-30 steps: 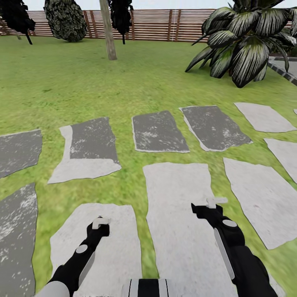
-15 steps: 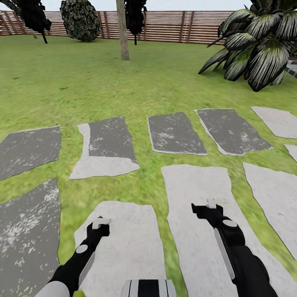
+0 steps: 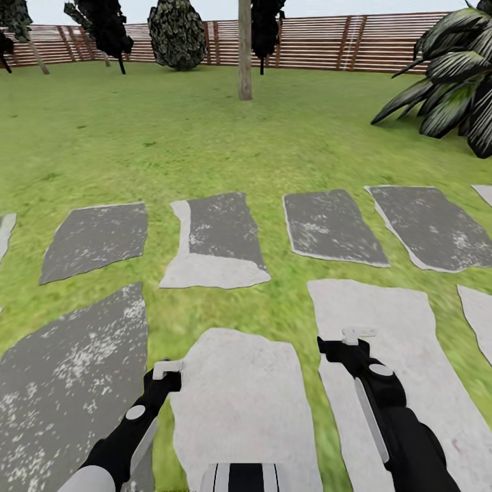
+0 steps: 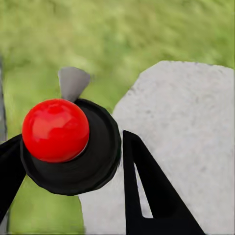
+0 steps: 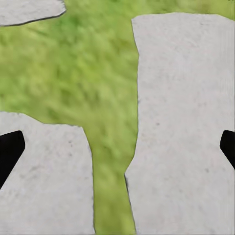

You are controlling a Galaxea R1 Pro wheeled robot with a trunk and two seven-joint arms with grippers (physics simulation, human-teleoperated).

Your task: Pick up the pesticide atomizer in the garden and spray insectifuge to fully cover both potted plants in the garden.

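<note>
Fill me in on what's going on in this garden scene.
The wheeled robot is crossing a green lawn set with grey stepping stones, both arms held low in front. The left gripper holds the atomizer and the right gripper carries nothing; the right one is open. A brown slatted wooden fence and a big striped-leaf plant lie ahead.

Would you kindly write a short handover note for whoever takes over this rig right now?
Left tool: closed on the atomizer.
Right tool: open, empty.
Ahead: stepping stones, lawn, fence, big agave at right.
Done: atomizer picked up.
Left: spray both potted plants.
</note>
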